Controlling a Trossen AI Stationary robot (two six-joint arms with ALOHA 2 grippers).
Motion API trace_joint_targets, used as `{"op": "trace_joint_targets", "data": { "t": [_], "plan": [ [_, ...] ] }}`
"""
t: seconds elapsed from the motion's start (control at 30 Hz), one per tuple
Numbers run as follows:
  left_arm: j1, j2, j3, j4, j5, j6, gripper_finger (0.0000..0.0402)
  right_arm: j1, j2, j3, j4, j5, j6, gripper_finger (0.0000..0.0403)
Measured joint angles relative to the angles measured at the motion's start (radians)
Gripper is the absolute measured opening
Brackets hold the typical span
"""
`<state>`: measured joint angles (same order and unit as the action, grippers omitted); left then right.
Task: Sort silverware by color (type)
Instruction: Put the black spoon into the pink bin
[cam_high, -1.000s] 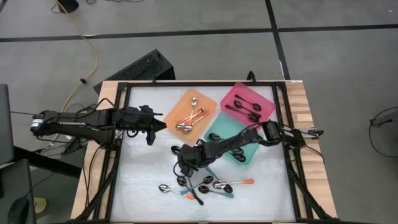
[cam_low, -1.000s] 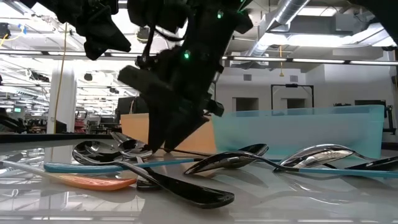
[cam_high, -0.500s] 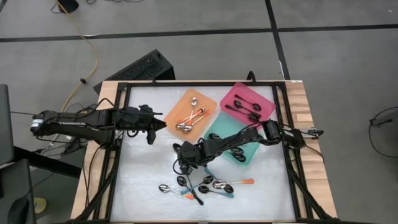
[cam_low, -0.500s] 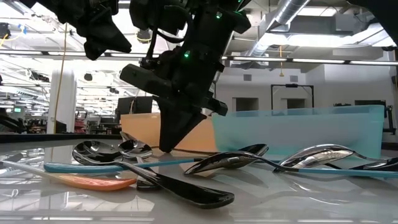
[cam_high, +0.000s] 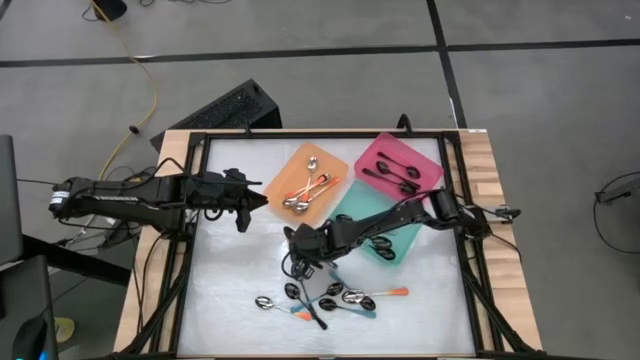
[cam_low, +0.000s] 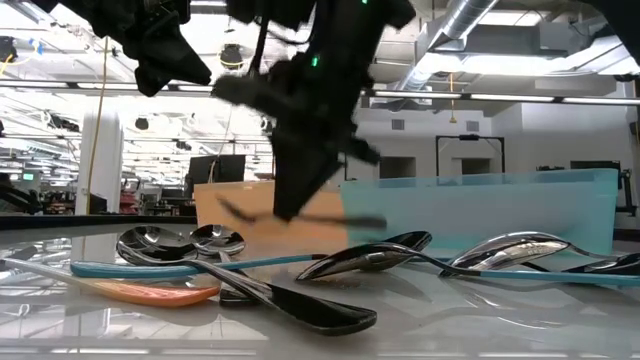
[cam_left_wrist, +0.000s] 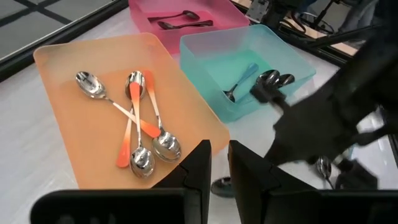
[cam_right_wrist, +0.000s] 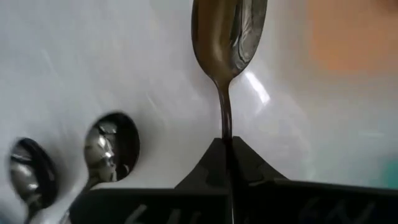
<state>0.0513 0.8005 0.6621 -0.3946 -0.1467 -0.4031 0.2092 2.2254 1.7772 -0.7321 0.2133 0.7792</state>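
The right arm is extended from the right across the tabletop's middle; the right gripper (cam_high: 292, 240) is closed on a spoon's handle, its fingers (cam_right_wrist: 214, 163) pressed together. The left gripper (cam_high: 262, 199) is held slanting downward at the left, fingers (cam_left_wrist: 198, 167) narrowly parted.

No readable text, labels, brands, numbers or signs in any view.
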Motion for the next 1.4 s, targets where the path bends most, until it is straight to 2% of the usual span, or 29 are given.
{"op": "trace_joint_targets", "data": {
  "t": [0.3, 0.5, 0.6, 0.83, 1.0, 1.17, 1.4],
  "plan": [
    [0.0, 0.0, 0.0, 0.0, 0.0, 0.0, 0.0041, 0.0, -0.122, 0.002, -0.037, 0.048, -0.028, 0.0005],
    [0.0, 0.0, 0.0, 0.0, 0.0, 0.0, 0.0041, -0.001, -0.222, 0.004, -0.14, 0.083, -0.028, 0.0005],
    [0.0, 0.0, 0.0, 0.0, 0.0, 0.0, 0.0041, 0.004, -0.285, 0.004, -0.219, 0.094, -0.026, 0.0005],
    [0.0, 0.0, 0.0, 0.0, 0.0, 0.0, 0.0041, 0.036, -0.398, 0.004, -0.503, 0.2, 0.069, 0.0005],
    [0.0, 0.0, 0.0, 0.0, -0.006, 0.0, 0.0041, 0.068, -0.432, 0.005, -0.697, 0.24, 0.175, 0.0005],
    [0.0, 0.0, 0.0, 0.0, -0.064, 0.0, 0.0041, 0.098, -0.431, 0.001, -0.824, 0.261, 0.267, 0.0005],
    [0.0, 0.0, 0.0, 0.0, -0.077, 0.001, 0.0041, 0.113, -0.43, -0.07, -0.837, 0.266, 0.284, 0.0005]
  ]
}}
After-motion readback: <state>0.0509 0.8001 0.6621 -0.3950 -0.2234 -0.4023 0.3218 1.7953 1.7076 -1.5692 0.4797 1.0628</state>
